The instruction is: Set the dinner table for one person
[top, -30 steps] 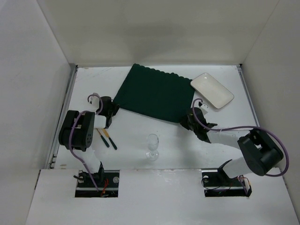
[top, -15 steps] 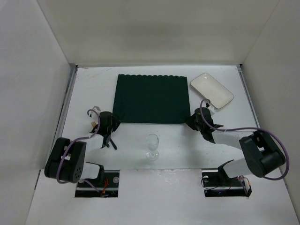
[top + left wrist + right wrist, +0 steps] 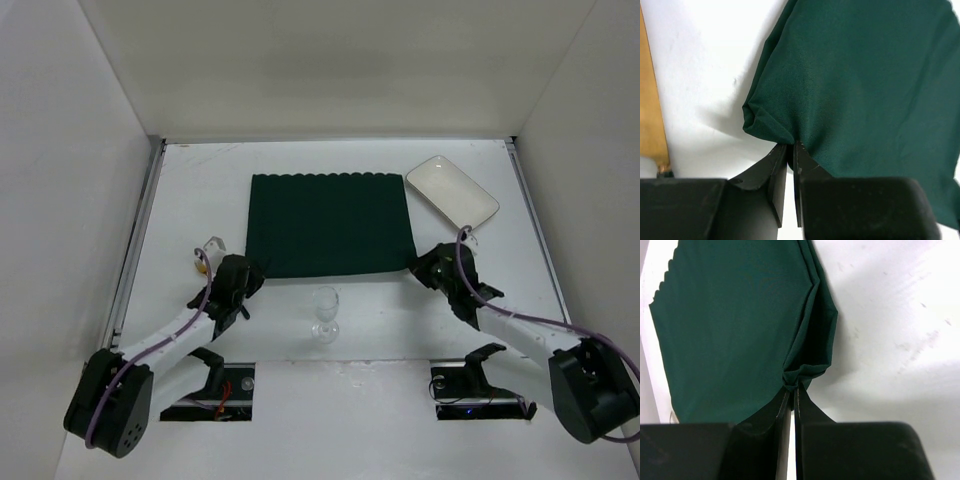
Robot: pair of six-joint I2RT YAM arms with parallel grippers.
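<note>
you have the placemat (image 3: 330,225) lying flat on the dinner table (image 3: 200,190), with the plate (image 3: 452,191) just off its far right corner. the glass (image 3: 325,312) stands upright before its near edge, between the left gripper (image 3: 251,273) and right gripper (image 3: 417,264) at its near corners.

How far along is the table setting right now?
Done: the placemat lies spread, roughly square, on the table. In hand: the left hand and right hand each pinch a near corner of it. To do: the plate, glass and cutlery all sit off the mat.
</note>
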